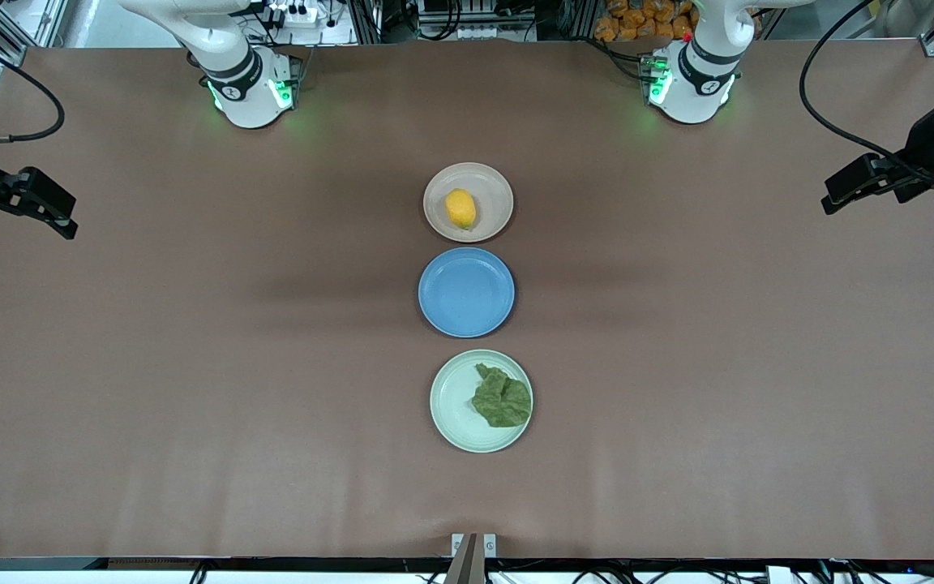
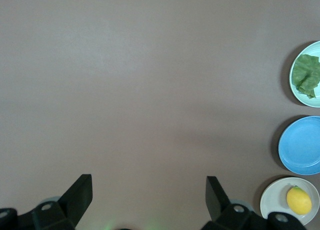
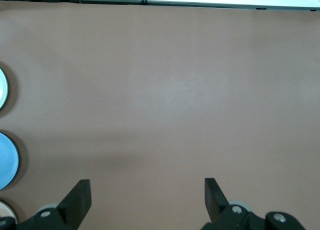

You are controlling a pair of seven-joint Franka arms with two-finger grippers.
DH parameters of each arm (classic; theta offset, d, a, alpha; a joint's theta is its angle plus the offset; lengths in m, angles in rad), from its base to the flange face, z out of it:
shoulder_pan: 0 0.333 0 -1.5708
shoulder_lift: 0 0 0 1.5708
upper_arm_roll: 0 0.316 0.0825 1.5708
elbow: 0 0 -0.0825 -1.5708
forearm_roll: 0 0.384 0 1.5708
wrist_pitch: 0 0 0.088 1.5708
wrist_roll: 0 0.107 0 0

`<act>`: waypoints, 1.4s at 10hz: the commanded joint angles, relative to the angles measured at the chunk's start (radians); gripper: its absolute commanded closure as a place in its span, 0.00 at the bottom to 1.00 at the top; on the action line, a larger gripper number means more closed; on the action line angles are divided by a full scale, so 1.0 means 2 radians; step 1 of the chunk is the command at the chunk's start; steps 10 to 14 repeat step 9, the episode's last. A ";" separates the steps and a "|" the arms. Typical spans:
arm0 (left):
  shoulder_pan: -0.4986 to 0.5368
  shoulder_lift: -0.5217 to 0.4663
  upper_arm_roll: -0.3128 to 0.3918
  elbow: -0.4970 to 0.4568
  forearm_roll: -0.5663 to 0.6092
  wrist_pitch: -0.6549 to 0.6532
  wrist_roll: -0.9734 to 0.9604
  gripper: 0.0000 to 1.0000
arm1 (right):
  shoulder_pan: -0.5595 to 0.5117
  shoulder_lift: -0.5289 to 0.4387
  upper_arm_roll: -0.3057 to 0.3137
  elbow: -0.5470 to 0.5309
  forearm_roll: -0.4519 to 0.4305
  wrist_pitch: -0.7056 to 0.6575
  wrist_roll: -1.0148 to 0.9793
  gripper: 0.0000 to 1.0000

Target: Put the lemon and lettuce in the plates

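The lemon lies in the beige-pink plate, the plate nearest the robots' bases. The lettuce lies in the mint green plate, the plate nearest the front camera. Both also show in the left wrist view: the lemon in its plate, the lettuce in its plate. My left gripper is open and empty, over the left arm's end of the table. My right gripper is open and empty, over the right arm's end.
An empty blue plate sits between the two plates, in one row at the table's middle. Its edge also shows in the right wrist view. Brown tabletop lies bare around the row.
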State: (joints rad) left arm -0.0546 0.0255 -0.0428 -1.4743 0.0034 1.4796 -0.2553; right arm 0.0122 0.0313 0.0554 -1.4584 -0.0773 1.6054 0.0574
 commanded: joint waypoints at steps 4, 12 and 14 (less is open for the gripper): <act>0.000 -0.006 0.001 0.000 0.020 -0.004 0.020 0.00 | 0.001 -0.003 0.004 0.001 0.008 -0.004 -0.007 0.00; -0.003 -0.005 0.001 0.000 0.019 -0.004 0.032 0.00 | 0.002 -0.005 0.004 0.001 0.006 -0.007 -0.009 0.00; -0.003 -0.005 0.001 0.000 0.019 -0.004 0.032 0.00 | 0.002 -0.005 0.004 0.001 0.006 -0.007 -0.009 0.00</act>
